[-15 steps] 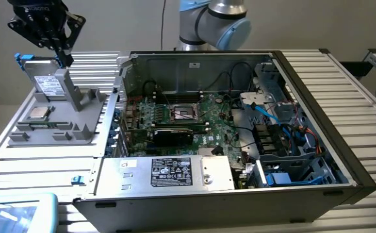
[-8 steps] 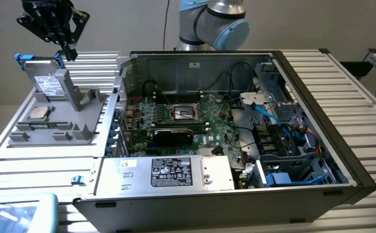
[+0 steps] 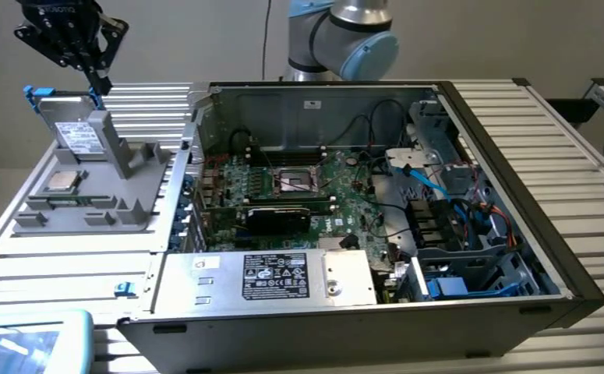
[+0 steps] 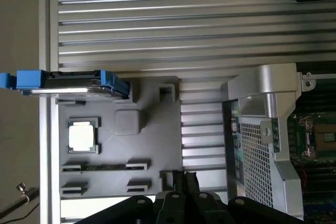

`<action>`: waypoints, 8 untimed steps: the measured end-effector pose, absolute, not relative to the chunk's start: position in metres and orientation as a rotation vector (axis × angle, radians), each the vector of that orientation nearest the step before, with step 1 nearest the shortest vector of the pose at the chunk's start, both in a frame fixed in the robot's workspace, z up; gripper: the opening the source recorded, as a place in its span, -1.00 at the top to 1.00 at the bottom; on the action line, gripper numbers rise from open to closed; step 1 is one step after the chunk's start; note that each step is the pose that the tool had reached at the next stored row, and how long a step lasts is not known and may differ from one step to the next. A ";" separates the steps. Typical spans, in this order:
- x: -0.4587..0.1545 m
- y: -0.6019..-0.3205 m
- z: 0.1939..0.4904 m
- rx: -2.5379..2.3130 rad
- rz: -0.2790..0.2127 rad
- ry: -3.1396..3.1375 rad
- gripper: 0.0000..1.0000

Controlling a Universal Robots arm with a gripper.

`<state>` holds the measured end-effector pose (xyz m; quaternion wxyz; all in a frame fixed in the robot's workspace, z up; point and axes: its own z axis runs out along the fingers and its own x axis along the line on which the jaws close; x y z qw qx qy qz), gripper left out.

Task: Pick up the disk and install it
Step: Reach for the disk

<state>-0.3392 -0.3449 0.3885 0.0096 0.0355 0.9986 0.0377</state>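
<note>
The black hand (image 3: 99, 82) hangs just above the disk (image 3: 78, 134), over the end of its upper edge on the exterior view's right. Whether the tips touch that edge cannot be told. The fingers (image 4: 190, 182) point down toward the disk and are pressed together, with nothing between them. The hand's body leans slightly above them. The arm (image 3: 348, 35), silver with a pale blue joint cap, stands well apart from the disk, toward the exterior view's right.
</note>
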 end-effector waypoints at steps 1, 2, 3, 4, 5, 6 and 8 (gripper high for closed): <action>-0.343 -0.344 0.388 0.111 0.121 3.118 0.79; -0.347 -0.344 0.388 0.111 0.125 3.118 0.79; -0.351 -0.343 0.388 0.111 0.127 3.118 0.79; -0.354 -0.342 0.387 0.111 0.128 3.118 0.79; -0.357 -0.341 0.387 0.111 0.129 3.118 0.79; -0.360 -0.339 0.386 0.111 0.129 3.118 0.79; -0.361 -0.337 0.386 0.111 0.129 3.119 0.79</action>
